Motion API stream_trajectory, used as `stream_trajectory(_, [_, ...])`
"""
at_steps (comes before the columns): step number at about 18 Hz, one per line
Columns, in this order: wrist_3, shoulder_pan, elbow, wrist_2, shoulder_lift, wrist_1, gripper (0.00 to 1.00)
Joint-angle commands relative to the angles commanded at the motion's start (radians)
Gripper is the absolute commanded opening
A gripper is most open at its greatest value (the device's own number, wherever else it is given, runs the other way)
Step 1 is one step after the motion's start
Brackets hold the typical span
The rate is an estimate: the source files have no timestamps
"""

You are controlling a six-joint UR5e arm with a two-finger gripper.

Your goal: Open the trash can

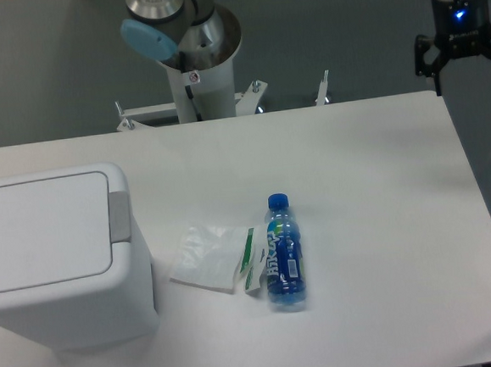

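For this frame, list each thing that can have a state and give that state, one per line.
trash can: upright, lid closed flat, grey push tab not pressed.
bottle: lying on its side on the table, blue cap on.
plastic wrapper: lying flat, against the bottle's left side.
claw: open, empty, up beyond the table's far right corner, far from the trash can.

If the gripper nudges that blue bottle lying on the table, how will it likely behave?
The bottle lies on its side, so a sideways push would probably roll it. It looks like thin clear plastic, likely light and a bit squashy. The plastic wrapper beside it might get dragged along. The gripper hangs far off, open.
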Motion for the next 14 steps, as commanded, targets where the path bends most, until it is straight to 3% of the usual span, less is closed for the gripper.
stream_trajectory(14, [-0.067, 0.002, 0.015, -0.003, -0.026, 0.003, 1.00])
